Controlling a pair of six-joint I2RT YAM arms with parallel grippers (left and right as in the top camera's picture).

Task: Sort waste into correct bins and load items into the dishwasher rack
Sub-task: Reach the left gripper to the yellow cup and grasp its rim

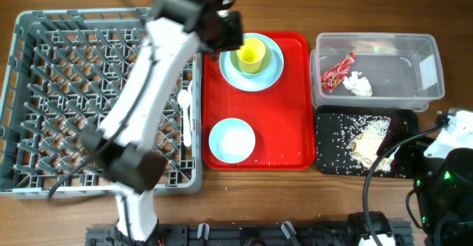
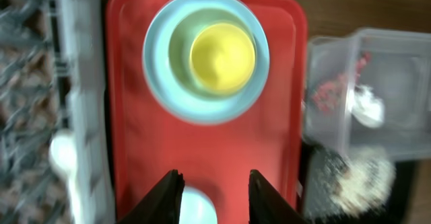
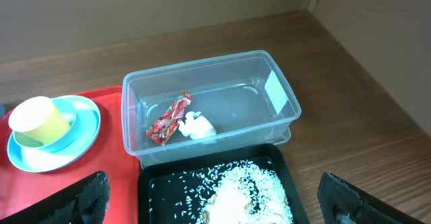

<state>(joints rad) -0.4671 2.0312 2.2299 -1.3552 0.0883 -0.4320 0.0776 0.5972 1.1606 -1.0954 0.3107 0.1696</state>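
cup point(image 1: 251, 54) upright in bowl on plate point(image 1: 272, 72) | wrapper point(image 1: 338, 70), napkin point(image 1: 358, 84) in tub point(image 1: 425, 69) (crumbs point(image 1: 369, 139): black tray point(image 1: 330, 165))

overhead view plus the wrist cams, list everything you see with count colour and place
rack: 1, grey, left
red tray: 1, red, centre
plate: 1, light blue, far end of red tray
cup: 1, yellow, in bowl on plate
bowls: 2, one light blue, near end of red tray, one greenish, on plate
cutlery: count unclear, white, rack's right edge
tub: 1, clear, far right
wrapper: 1, red, in tub
napkin: 1, white, in tub beside wrapper
black tray: 1, black, in front of tub
rice: scattered, pale, in black tray
table: 1, brown wood, under everything
left fingers: 2, black, apart, above red tray
right fingers: 2, black, wide apart, over black tray
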